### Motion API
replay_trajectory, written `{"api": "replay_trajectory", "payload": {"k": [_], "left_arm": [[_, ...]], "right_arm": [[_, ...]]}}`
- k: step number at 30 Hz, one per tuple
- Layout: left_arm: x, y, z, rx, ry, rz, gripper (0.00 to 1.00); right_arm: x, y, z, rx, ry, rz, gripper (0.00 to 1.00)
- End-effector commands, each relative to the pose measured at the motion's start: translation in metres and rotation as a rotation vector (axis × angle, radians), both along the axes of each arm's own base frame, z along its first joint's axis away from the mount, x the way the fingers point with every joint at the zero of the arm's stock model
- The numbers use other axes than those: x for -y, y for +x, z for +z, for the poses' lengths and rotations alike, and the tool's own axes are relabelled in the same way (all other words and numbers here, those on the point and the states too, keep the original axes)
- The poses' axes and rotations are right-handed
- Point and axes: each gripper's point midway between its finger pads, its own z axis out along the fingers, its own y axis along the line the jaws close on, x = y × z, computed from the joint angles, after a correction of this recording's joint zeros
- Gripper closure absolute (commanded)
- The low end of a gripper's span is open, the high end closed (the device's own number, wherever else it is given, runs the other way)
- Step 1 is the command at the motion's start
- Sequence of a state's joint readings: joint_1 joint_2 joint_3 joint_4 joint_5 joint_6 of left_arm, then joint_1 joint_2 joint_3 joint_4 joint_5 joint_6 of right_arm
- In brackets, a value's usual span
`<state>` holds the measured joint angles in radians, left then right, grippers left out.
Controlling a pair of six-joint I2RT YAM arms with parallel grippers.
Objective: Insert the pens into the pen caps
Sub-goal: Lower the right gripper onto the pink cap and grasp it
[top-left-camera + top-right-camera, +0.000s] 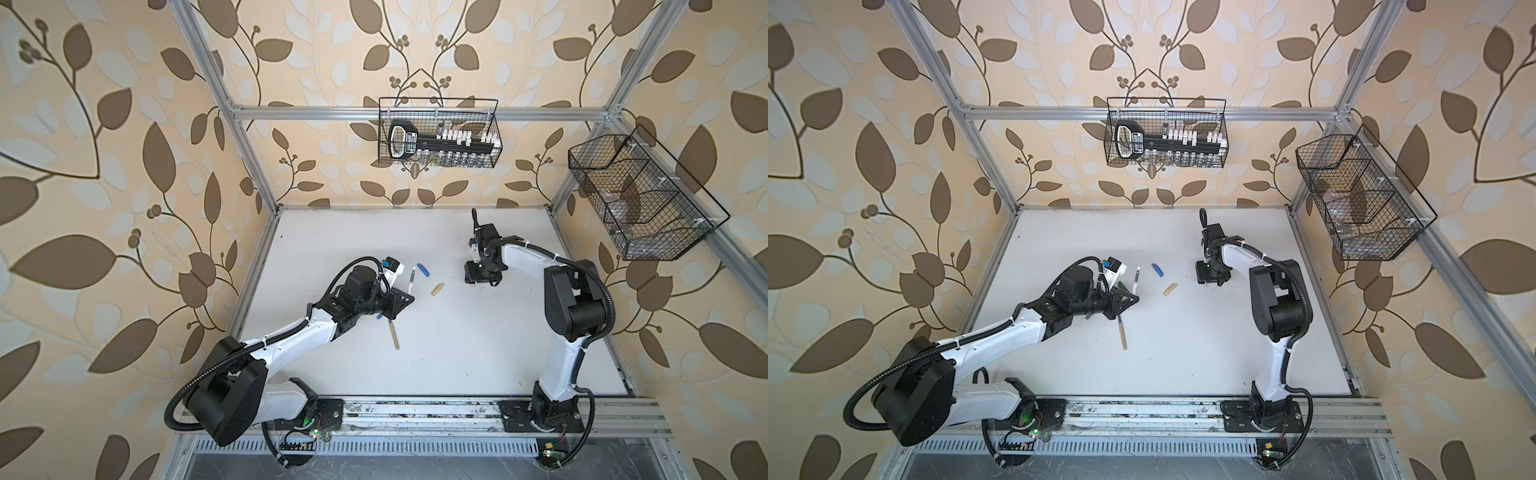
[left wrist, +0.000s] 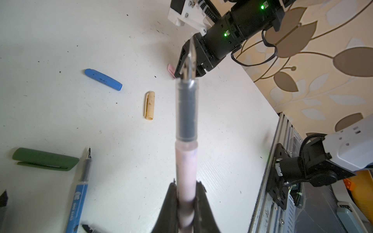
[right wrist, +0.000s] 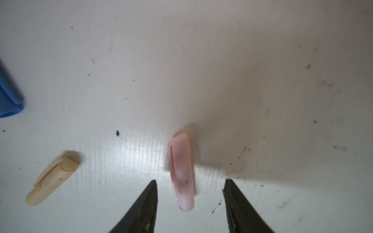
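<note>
Now my left end effector (image 2: 186, 188) clamps the slim pale-pink plastic pen (image 2: 186, 157); my right end effector (image 3: 190, 180) gapes astride the short pale-pink plastic cap (image 3: 182, 171).

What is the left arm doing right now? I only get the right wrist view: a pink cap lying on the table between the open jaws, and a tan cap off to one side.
Observer: The left gripper is shut on the pink pen, which is uncapped, with its nib pointing away from the jaws.
Operator: Are the other pens capped?
Observer: The blue pen is not. It lies bare on the table, with its nib close to the green cap.
Operator: And the tan pen?
Observer: It is uncapped too. In a top view, the tan pen lies on the table by the left gripper, apart from the tan cap.
</note>
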<state>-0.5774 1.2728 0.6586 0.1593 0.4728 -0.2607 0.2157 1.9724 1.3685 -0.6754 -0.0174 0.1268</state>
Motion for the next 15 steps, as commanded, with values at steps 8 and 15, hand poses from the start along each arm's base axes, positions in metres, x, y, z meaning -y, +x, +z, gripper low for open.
{"api": "replay_trajectory", "payload": {"k": [8,15], "left_arm": [[0.008,-0.004,0.023,0.058,-0.048,-0.041,1.00],[0.006,-0.005,0.023,0.064,-0.048,-0.040,1.00]], "right_arm": [[-0.002,0.001,-0.009,-0.036,-0.133,0.072,0.51],[0.005,-0.002,-0.019,-0.055,-0.153,0.071,0.55]]}}
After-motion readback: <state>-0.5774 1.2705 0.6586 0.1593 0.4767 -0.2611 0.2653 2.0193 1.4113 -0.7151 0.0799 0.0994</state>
